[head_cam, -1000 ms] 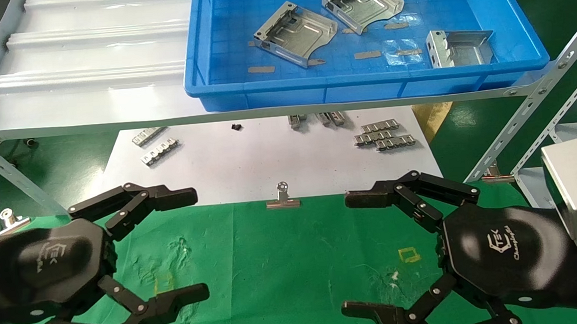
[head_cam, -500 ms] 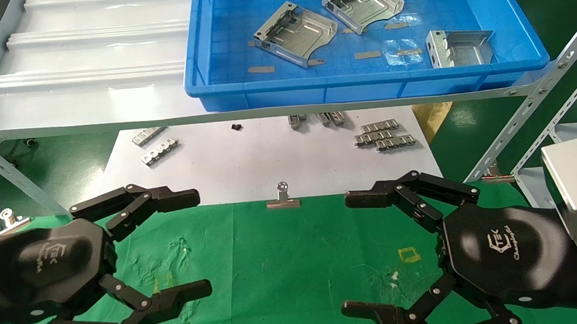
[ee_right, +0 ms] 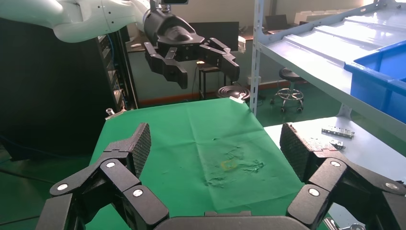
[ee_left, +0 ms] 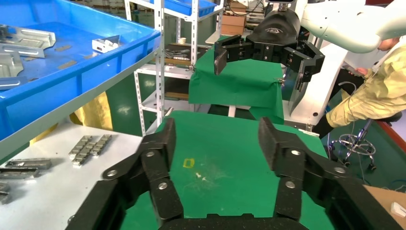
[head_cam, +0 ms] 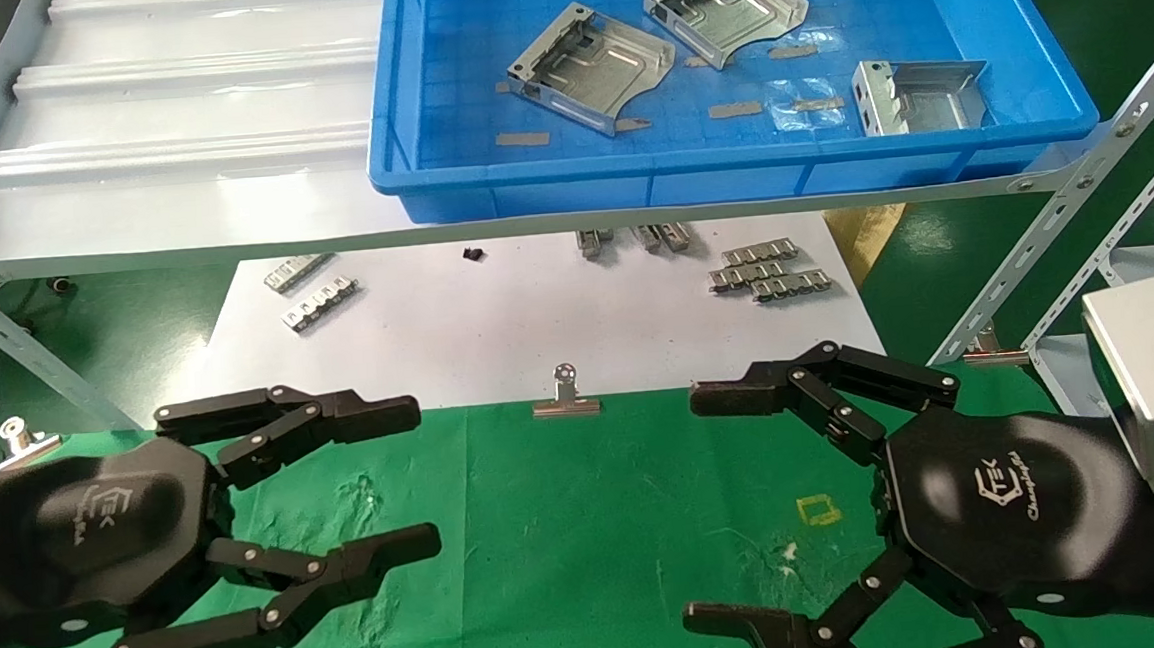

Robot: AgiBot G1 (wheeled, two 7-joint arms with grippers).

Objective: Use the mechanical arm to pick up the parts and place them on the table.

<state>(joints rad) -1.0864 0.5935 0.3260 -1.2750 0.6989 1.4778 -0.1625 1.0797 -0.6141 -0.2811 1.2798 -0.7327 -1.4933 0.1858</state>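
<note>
Since a second ago the left gripper [head_cam: 426, 478] has narrowed its spread, its upper finger dropping and its lower one rising, though the two are still apart with nothing between them; the right gripper [head_cam: 693, 505] has not shifted and stands wide open, also empty. Three parts lie in the blue tray [head_cam: 628, 176] on the raised shelf [head_cam: 176, 148], well apart from both grippers and beyond them: one bracket [head_cam: 589, 66] near the tray's middle, a second bracket [head_cam: 726, 6] just beside it toward the far wall, and a third bracket [head_cam: 914, 95] alone by the tray's right end. Small flat scraps lie on the tray floor between them. Both grippers hover high over the green table [head_cam: 589, 524], left one on the left, right one on the right, facing each other across bare cloth with a small yellow square [head_cam: 817, 510] near the right gripper. Between table and shelf lies a white sheet [head_cam: 497, 319] carrying toothed metal strips [head_cam: 769, 272], with a binder clip [head_cam: 565, 397] at its near edge.
</note>
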